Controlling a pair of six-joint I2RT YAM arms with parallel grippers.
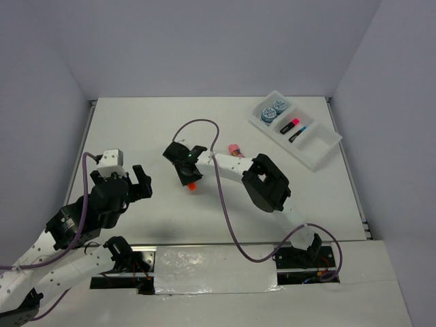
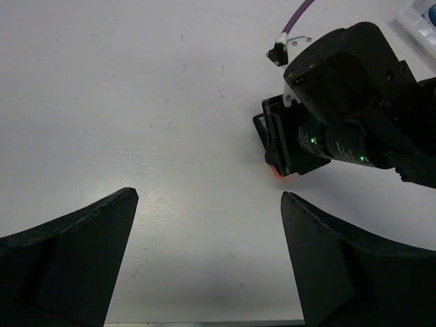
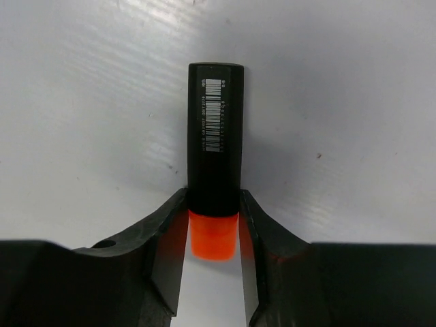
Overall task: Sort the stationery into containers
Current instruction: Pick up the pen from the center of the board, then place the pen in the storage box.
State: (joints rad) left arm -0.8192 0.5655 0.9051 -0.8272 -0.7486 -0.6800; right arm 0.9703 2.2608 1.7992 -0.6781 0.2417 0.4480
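My right gripper is shut on a black marker with an orange cap near the middle of the table. In the right wrist view the fingers press the marker at the joint of body and cap, low over the table. The left wrist view shows that gripper and the orange cap. My left gripper is open and empty at the left, also seen in its own view. A pink-capped brownish tube lies on the table. The white tray holds two blue rolls and two markers.
A purple cable loops above the right gripper. The right arm's white link stretches across the middle. White walls enclose the table on three sides.
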